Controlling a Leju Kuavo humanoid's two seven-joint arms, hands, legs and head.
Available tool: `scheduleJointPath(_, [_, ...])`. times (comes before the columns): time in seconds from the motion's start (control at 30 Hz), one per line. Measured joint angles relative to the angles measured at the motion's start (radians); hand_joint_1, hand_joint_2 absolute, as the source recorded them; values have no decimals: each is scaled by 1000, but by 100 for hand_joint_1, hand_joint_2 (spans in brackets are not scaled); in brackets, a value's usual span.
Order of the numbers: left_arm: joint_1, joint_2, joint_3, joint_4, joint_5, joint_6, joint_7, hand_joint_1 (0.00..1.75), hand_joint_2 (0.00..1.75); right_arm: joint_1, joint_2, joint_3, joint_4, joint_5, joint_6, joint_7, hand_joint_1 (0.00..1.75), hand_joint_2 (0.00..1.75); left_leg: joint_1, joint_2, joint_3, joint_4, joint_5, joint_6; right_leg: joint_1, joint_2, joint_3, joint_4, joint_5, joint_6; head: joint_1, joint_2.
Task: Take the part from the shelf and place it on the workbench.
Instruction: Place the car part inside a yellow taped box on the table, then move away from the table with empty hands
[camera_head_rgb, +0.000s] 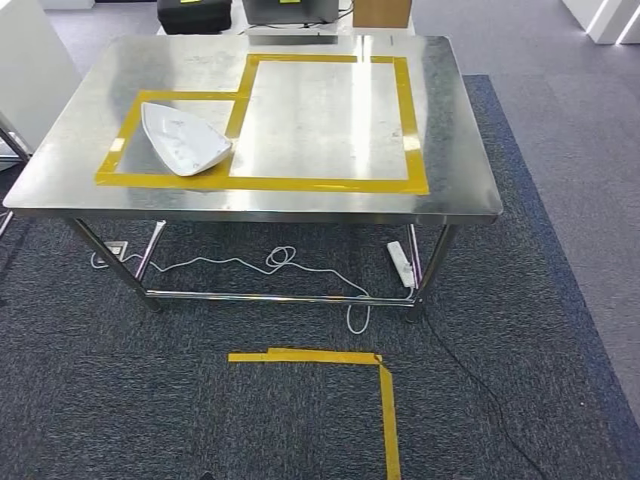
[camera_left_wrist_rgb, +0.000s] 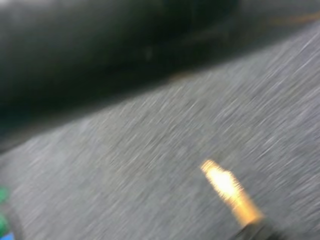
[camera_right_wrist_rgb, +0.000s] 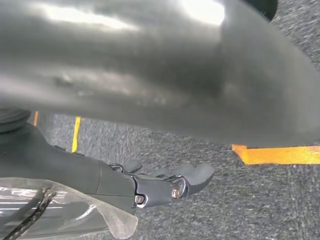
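One part (camera_head_rgb: 183, 137) lies on desk (camera_head_rgb: 453, 150), well ahead-left of right hand (camera_right_wrist_rgb: 151, 187), long axis slanting; hand low, fingers straight, holding nothing. Left side prob nearer.

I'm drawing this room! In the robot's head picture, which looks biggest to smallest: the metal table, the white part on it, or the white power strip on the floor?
1. Metal table, by far the biggest.
2. White part, lying in the smaller yellow-taped box.
3. Power strip, smallest, lying under the table by a leg; it sits farther from the camera, but it clearly looks smaller anyway.
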Motion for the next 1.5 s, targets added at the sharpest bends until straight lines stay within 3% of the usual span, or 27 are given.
scheduleJointPath(0.1, [1,-14,18,70,11,-32,87,0,0,1,0,0,0,11,-8,7,0,0,-3,2,4,-37,3,14,-3,0,-13,2,12,22,0,0])
scheduleJointPath(0.17, [2,-20,28,97,16,-42,119,0,0,3,-1,-1,0,12,-12,9,0,0,2,6,-14,-43,21,30,-4,5,-35,46,-44,33,4,0])
scheduleJointPath(0.23, [1,-24,34,113,15,-44,132,0,0,3,-1,-4,0,10,-15,10,0,0,2,7,-41,-40,40,39,-7,10,-69,163,-143,40,6,0])
scheduleJointPath(0.27, [1,-27,36,120,14,-43,136,0,0,3,-1,-6,0,8,-15,10,0,0,1,7,-56,-37,50,39,-8,11,-82,230,-176,44,7,0])
scheduleJointPath(0.3, [0,-29,37,125,12,-43,140,0,0,2,-1,-8,0,6,-16,11,0,0,1,8,-71,-34,61,38,-9,11,-86,279,-184,48,7,0])
scheduleJointPath(0.33, [-1,-32,38,130,11,-43,142,0,0,3,-1,-11,0,5,-16,11,0,0,1,8,-87,-31,71,37,-9,11,-75,297,-167,50,7,0])
scheduleJointPath(0.37, [-1,-34,38,133,9,-43,144,0,0,3,-2,-13,-1,3,-16,11,0,0,1,9,-103,-26,81,34,-10,11,-48,280,-134,52,7,0])
scheduleJointPath(0.43, [-3,-40,39,137,4,-41,146,0,0,1,-3,-16,-2,0,-17,13,0,0,1,8,-133,-13,97,26,-12,12,54,153,-91,51,7,0])
scheduleJointPath(0.5, [-4,-46,39,139,-2,-37,146,0,0,-3,-3,-18,-4,-2,-16,14,0,0,0,7,-152,0,114,15,-10,15,147,11,-108,41,7,0])
scheduleJointPath(0.53, [-4,-48,39,140,-5,-35,145,0,0,-4,-3,-20,-5,-2,-16,15,0,0,-1,7,-157,2,124,9,-8,17,166,-26,-121,35,7,0])
scheduleJointPath(0.6, [-4,-52,39,143,-8,-32,144,0,0,-1,-3,-24,-5,-4,-16,16,0,0,1,5,-164,3,137,-2,-7,14,152,-33,-114,18,8,0])
scheduleJointPath(0.63, [-4,-53,39,145,-10,-32,144,0,0,0,-3,-26,-5,-6,-16,17,0,0,3,4,-169,10,123,-8,-8,11,142,-32,-104,8,8,0])
scheduleJointPath(0.7, [-2,-55,39,148,-11,-30,145,0,0,1,-3,-30,-6,-9,-16,17,0,0,6,1,-185,72,35,-19,-11,5,116,-33,-79,-9,4,0])
scheduleJointPath(0.77, [-2,-56,39,150,-12,-30,146,0,0,1,-3,-32,-6,-11,-16,17,0,0,7,1,-198,194,-72,-25,-9,1,88,-31,-55,-15,1,0])
scheduleJointPath(0.8, [-3,-57,39,151,-13,-30,147,0,0,0,-3,-34,-6,-11,-16,17,0,0,7,1,-197,248,-92,-26,-7,-1,73,-28,-42,-15,1,0])
scheduleJointPath(0.87, [-5,-58,39,151,-13,-29,151,0,0,-1,-3,-38,-6,-12,-16,17,0,0,7,1,-164,279,-58,-24,-5,-5,38,-19,-17,-14,1,0])
scheduleJointPath(0.93, [-6,-59,39,152,-13,-27,154,0,0,-2,-3,-40,-6,-12,-16,18,0,0,5,0,-73,183,-8,-13,-4,-5,3,-8,5,-9,1,0])
scheduleJointPath(1.0, [-7,-61,39,152,-14,-26,157,0,0,-1,-2,-41,-6,-12,-16,19,0,0,0,0,32,30,-16,1,-1,-5,-20,1,25,0,2,0])
scheduleJointPath(1.03, [-8,-62,39,152,-16,-25,159,0,0,-1,-2,-41,-6,-11,-16,19,0,0,-3,0,63,-22,-30,5,-1,-6,-27,3,36,5,2,0])
scheduleJointPath(1.1, [-9,-64,39,154,-18,-23,163,0,0,-1,-1,-42,-6,-11,-17,20,0,0,-5,2,65,-53,-30,13,-3,-7,-39,2,55,15,1,0])
scheduleJointPath(1.17, [-8,-65,39,156,-19,-22,165,0,0,1,-1,-43,-7,-11,-17,21,0,0,-3,7,38,-53,-6,27,-6,-1,-56,26,17,25,2,0])
scheduleJointPath(1.27, [-7,-67,40,157,-19,-22,165,0,0,4,-1,-45,-7,-11,-17,24,0,0,-4,12,-12,-53,36,40,-9,9,-98,187,-137,33,6,0])
scheduleJointPath(1.3, [-7,-68,40,157,-19,-21,165,0,0,4,-1,-45,-7,-10,-17,24,0,0,-5,13,-31,-50,50,40,-9,9,-105,248,-160,35,6,0])
scheduleJointPath(1.33, [-7,-68,40,157,-19,-21,165,0,0,3,-1,-45,-7,-10,-17,24,0,0,-6,14,-54,-44,64,39,-9,10,-99,290,-153,37,6,0])
scheduleJointPath(1.4, [-8,-69,40,157,-21,-18,165,0,0,2,-1,-46,-8,-8,-17,23,0,0,-5,15,-100,-27,87,34,-9,10,-45,280,-88,39,6,0])
scheduleJointPath(1.43, [-9,-69,40,157,-21,-17,165,0,0,0,-1,-46,-8,-6,-17,22,0,0,-5,14,-121,-15,97,31,-10,10,9,225,-67,38,6,0])
scheduleJointPath(1.5, [-10,-70,40,157,-21,-14,165,0,0,-4,-1,-45,-9,-3,-16,20,0,0,-7,13,-152,6,114,21,-9,11,126,66,-93,34,7,0])
